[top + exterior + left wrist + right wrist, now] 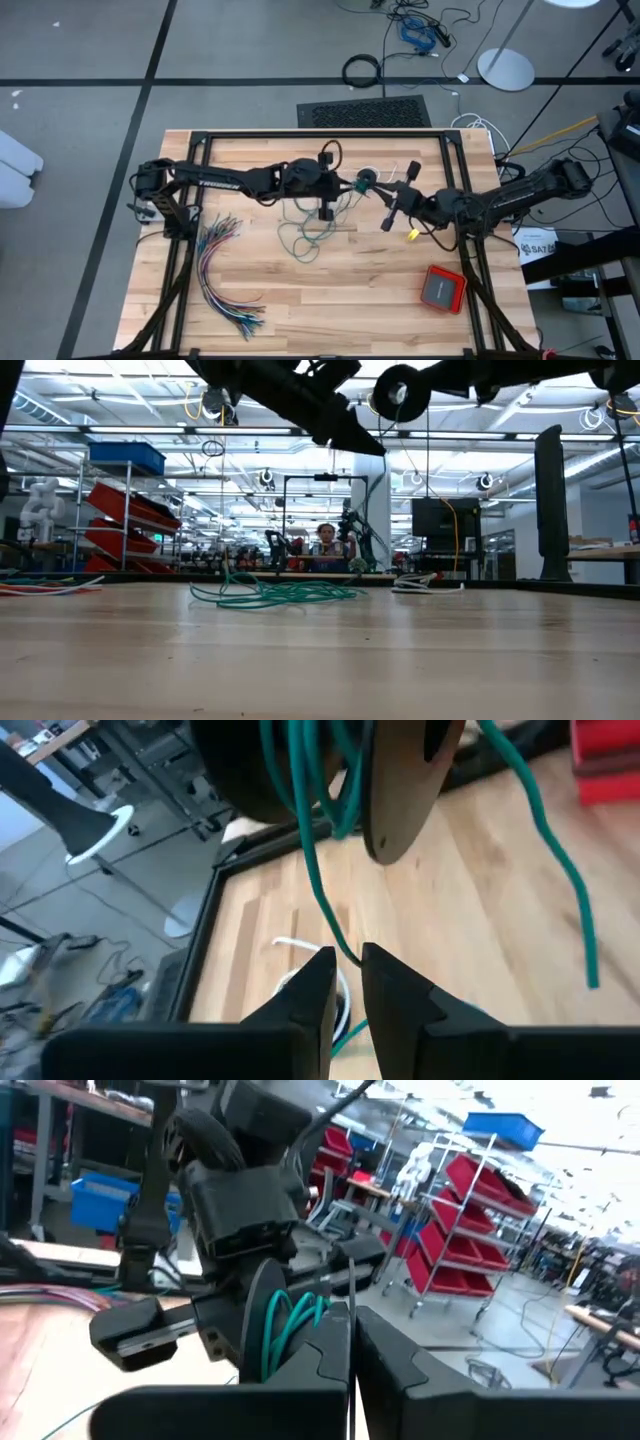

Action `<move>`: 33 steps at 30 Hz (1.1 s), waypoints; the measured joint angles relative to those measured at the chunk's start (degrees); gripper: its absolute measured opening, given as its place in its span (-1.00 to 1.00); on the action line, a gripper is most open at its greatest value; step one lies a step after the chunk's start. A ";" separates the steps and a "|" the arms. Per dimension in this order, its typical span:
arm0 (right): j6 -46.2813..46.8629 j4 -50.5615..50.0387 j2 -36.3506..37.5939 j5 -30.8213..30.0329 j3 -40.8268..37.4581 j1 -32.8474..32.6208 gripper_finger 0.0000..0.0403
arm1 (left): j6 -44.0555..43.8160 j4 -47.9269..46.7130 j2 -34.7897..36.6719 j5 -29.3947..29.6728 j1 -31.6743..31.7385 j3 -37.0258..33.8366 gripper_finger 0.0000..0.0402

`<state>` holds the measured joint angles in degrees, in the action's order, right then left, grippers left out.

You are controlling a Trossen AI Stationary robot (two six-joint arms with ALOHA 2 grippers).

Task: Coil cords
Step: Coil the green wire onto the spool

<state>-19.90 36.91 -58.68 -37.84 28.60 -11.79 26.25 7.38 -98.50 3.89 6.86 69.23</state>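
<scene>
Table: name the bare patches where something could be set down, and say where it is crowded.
Free: the bare wood of the table between the multicoloured wire bundle and the red box, along the near edge. Crowded: the middle far half, where the loose teal cord lies under the left pincer and right pincer.

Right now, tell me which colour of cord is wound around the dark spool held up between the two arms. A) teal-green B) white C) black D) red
A: in the right wrist view, teal-green cord loops wrap the dark spool, and the left wrist view shows the same green strands running through it and trailing to the table.
</scene>
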 joint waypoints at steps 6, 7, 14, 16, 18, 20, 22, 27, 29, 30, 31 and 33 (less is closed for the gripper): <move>-3.16 0.59 2.16 -1.65 0.00 0.04 -1.00 | -3.22 5.84 0.00 -3.76 0.38 -0.24 -0.70; -3.65 1.03 2.46 -1.70 0.00 0.04 -1.00 | -3.35 6.64 0.00 -3.84 0.36 -0.61 -0.70; -6.79 3.06 4.62 -2.61 0.00 0.04 -1.00 | -5.92 11.29 -0.18 -5.50 0.38 -3.04 -0.70; -7.58 3.84 5.05 -2.63 0.00 0.04 -1.00 | -6.49 11.66 -0.64 -6.48 0.36 -3.04 -0.70; -8.58 5.43 5.08 -2.62 0.00 0.04 -1.00 | -6.79 12.18 -1.14 -7.07 0.34 -3.08 -0.70; -9.80 6.94 5.08 -2.61 0.00 0.04 -1.00 | -7.51 12.75 -1.71 -7.10 0.25 -3.04 -0.70; -10.71 8.30 5.08 -2.62 0.00 0.04 -1.00 | -7.91 12.62 -2.29 -7.11 0.25 -3.10 -0.70; -11.34 9.20 5.75 -2.69 0.00 0.04 -1.00 | -8.01 12.39 -2.64 -7.08 0.25 -3.10 -0.70; -11.48 9.19 6.02 -2.67 0.00 0.04 -1.00 | -8.01 12.35 -2.64 -7.07 0.25 -3.10 -0.70; -11.50 9.24 6.06 -2.69 0.00 0.04 -1.00 | -8.03 12.25 -2.64 -7.07 0.25 -3.10 -0.70; -11.70 9.26 6.16 -2.68 0.00 0.04 -1.00 | -8.03 12.18 -2.64 -7.07 0.25 -3.10 -0.70; -12.41 9.78 6.33 -2.69 0.00 0.04 -1.00 | -8.04 12.08 -2.64 -7.05 0.25 -3.10 -0.70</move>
<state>-32.31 46.69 -52.35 -40.53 28.60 -11.75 18.21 19.46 -101.14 -3.16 7.11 66.13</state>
